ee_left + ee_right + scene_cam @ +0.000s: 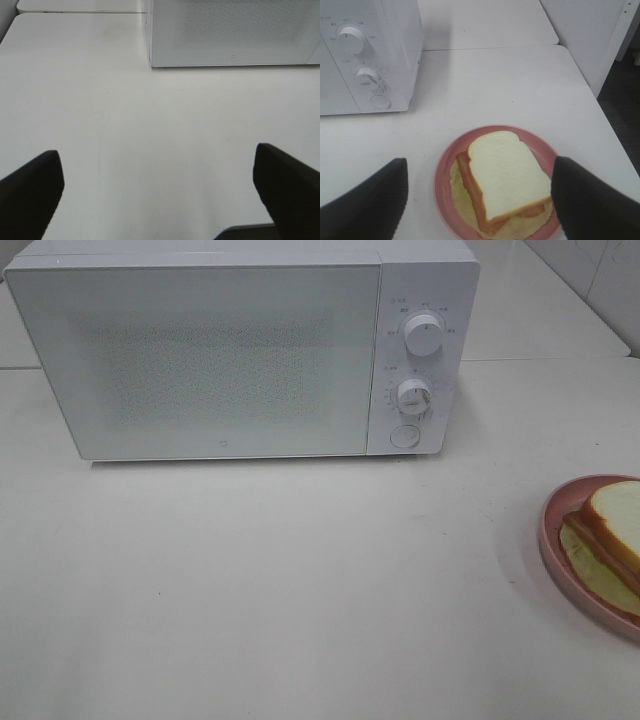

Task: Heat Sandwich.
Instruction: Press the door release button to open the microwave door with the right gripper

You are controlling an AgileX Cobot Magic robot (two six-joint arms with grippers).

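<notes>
The sandwich [615, 532], white bread over a pink ham layer and pale yellow filling, lies on a round pink plate [552, 530] at the table's right edge. In the right wrist view the sandwich [506, 172] sits between the spread black fingers of my right gripper [480, 202], which is open and hovers just above and short of the plate [442, 180]. My left gripper [159, 187] is open over bare table, holding nothing. Neither gripper shows in the exterior high view. The white microwave [240, 350] stands at the back with its door shut.
The microwave has two knobs [424, 335] and a round button [404, 436] on its right panel. A second white table [485, 22] adjoins behind. The table's right edge [615, 140] drops to a dark floor beside a white cabinet.
</notes>
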